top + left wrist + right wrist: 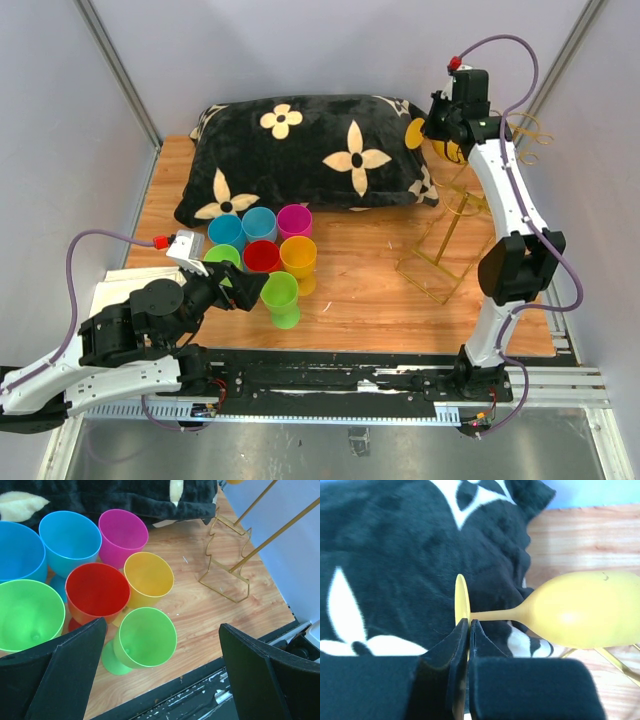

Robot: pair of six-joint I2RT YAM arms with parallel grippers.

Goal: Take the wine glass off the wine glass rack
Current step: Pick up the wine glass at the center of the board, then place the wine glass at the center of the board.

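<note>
A yellow wine glass lies on its side in the air, stem level, above the black pillow. My right gripper is shut on the edge of its round foot. From above, that gripper is up at the far right, with yellow glass showing just below it, beside the hooks of the gold wine glass rack. Whether the glass touches a hook is hidden. My left gripper hangs open over a green glass, holding nothing.
Several coloured plastic glasses stand grouped at the centre left. A black pillow with cream flowers fills the back of the wooden board. The rack's rectangular base sits on the right. White sheets lie at the near left.
</note>
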